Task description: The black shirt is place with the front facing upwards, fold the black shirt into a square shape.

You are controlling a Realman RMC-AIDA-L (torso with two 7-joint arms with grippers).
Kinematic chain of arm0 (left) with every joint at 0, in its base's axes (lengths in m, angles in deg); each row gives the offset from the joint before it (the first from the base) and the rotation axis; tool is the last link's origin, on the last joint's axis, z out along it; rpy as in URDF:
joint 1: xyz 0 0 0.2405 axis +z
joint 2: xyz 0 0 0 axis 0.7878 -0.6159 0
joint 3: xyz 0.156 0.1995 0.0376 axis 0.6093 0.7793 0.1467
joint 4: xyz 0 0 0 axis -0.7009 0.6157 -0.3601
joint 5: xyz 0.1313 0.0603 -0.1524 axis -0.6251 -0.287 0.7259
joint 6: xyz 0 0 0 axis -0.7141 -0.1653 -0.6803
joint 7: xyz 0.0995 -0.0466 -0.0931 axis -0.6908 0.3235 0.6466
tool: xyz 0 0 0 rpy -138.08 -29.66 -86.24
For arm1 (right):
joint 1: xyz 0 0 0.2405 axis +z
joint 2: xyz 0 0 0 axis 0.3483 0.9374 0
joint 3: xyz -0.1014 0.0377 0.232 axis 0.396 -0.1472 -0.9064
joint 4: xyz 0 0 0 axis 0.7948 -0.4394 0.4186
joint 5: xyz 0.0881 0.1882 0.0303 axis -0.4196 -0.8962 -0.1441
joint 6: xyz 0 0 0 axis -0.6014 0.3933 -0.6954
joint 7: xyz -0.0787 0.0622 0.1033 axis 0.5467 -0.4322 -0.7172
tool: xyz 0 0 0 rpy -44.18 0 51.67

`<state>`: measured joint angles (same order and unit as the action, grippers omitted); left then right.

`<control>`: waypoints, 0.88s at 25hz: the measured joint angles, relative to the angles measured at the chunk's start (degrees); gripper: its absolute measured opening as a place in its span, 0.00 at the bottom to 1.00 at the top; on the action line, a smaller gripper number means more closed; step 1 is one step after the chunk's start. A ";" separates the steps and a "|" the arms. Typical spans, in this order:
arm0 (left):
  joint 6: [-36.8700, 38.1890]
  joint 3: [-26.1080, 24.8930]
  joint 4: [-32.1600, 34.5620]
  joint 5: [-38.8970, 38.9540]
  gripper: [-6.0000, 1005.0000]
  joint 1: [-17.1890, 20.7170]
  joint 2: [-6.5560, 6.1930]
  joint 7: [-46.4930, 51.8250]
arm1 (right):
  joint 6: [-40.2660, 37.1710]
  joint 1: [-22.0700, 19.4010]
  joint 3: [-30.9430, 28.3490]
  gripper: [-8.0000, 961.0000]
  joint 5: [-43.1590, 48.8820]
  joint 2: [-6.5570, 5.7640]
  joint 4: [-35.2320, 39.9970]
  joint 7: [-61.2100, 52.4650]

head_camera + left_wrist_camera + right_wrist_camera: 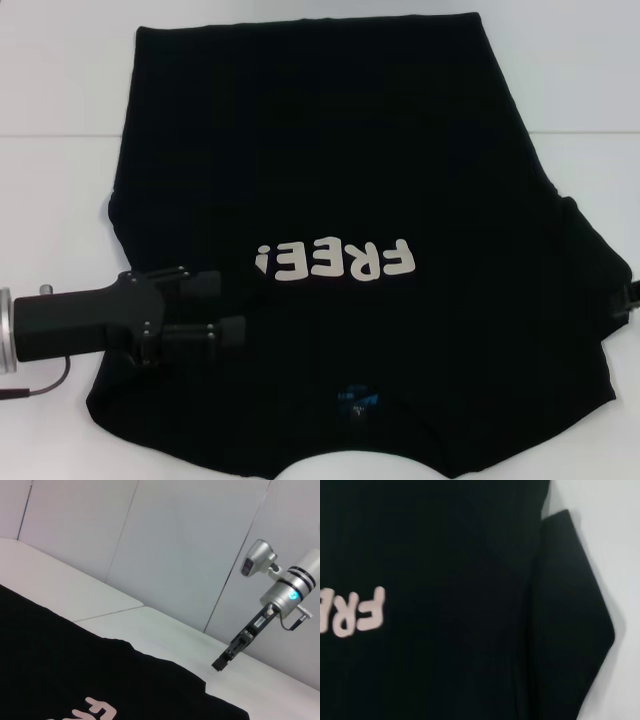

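- Head view: a white surface (60, 90) carries the black shirt (340, 150), spread front-up, its collar at 6 o'clock.
- Pale wall panels (165, 540) back the surface.
- Left hand (235, 308), fingers apart, hovers over the shirt's left sleeve at 8 o'clock.
- Right hand (221, 664) hangs over the shirt's edge at 3 o'clock; whether its fingers are parted cannot be told.
- Collar partly cropped.

black shirt (330, 150) collar cut off

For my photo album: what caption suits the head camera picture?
Left gripper, open, over the black shirt spread face up on a white table.
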<state>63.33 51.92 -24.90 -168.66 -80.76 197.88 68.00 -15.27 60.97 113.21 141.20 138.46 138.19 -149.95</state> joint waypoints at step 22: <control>-0.27 0.22 -0.53 -0.02 0.87 -0.12 0.22 -0.22 | 10.13 3.05 0.76 0.80 0.47 -0.57 -11.16 -0.34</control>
<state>63.06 52.14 -25.42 -168.67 -80.88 198.10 67.78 -5.14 64.02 113.97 141.68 137.89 127.03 -150.29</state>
